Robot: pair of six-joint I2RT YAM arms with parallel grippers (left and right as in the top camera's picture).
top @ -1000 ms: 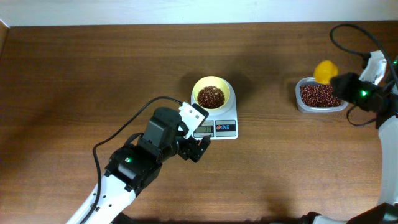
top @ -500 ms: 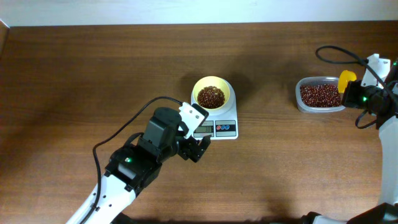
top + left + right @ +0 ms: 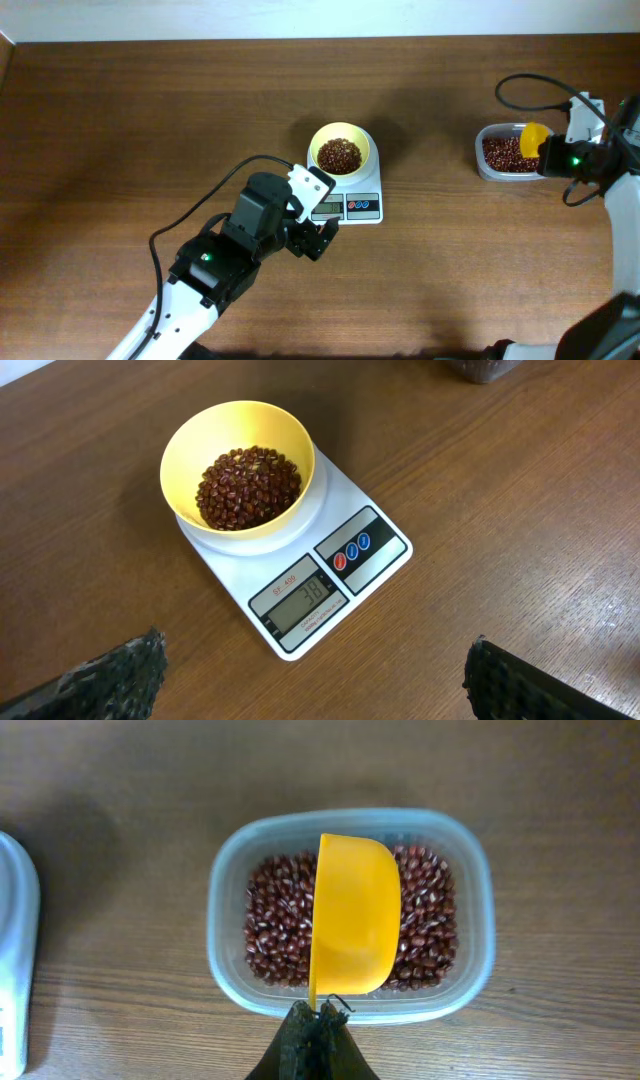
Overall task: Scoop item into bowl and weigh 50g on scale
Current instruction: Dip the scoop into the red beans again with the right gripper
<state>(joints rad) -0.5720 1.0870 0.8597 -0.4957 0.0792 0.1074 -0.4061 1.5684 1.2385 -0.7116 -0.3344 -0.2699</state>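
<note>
Beans [image 3: 248, 485] — red-brown, heaped in bowl [image 3: 185, 448]; right tool [image 3: 318, 1025] clamps scoop [image 3: 355, 920] — left tool [image 3: 315, 240] wide.

On the left wrist camera I get only 2 dark fingertip corners of the left gripper [image 3: 320, 705], both cut by the bottom edge. The clear rounded plastic tub [image 3: 485, 368] is a sliver at the top edge. The grey display [image 3: 300, 603] on the white squarish digital scale [image 3: 290, 555] looks like 38 to me, but it is blurry, and overhead it is too small to read.

On the right wrist camera the yellow plastic scoop [image 3: 355, 915] covers the middle of the small dark red-brown beans [image 3: 275, 925]. Its handle is buried between the fingers of the right gripper [image 3: 318, 1020], themselves cropped below. I can't tell what the cup holds.
</note>
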